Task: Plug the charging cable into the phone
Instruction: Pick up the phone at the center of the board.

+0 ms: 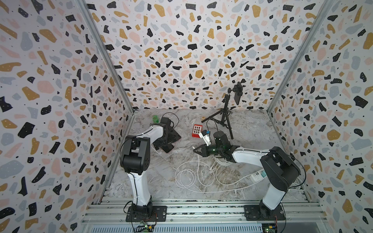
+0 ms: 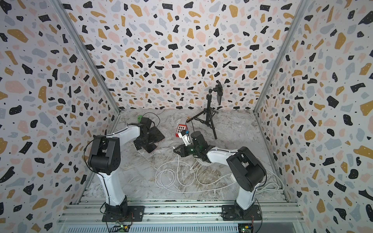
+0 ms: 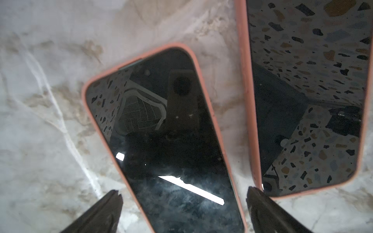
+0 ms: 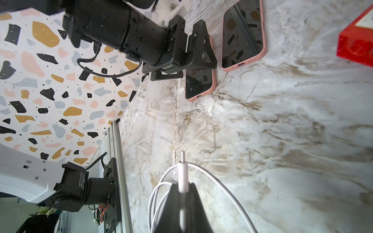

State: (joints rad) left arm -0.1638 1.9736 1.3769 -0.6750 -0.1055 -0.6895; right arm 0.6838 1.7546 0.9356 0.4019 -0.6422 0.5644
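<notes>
Cable plug [image 4: 182,171] in right tool [image 4: 183,185] (red box [image 1: 196,130] print illegible).

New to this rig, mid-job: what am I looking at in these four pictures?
Two robot arms stand at the edge of a marble table. Both top views look down on everything; each wrist view looks along one arm's gripper. Two phones in pink cases lie face up, side by side. The left gripper hangs open over one phone, not gripping it; the second phone lies beside it. The right gripper is shut on the white cable plug, its tip pointing roughly toward the phones. The loose cable, a red box and a tripod also sit there.
</notes>
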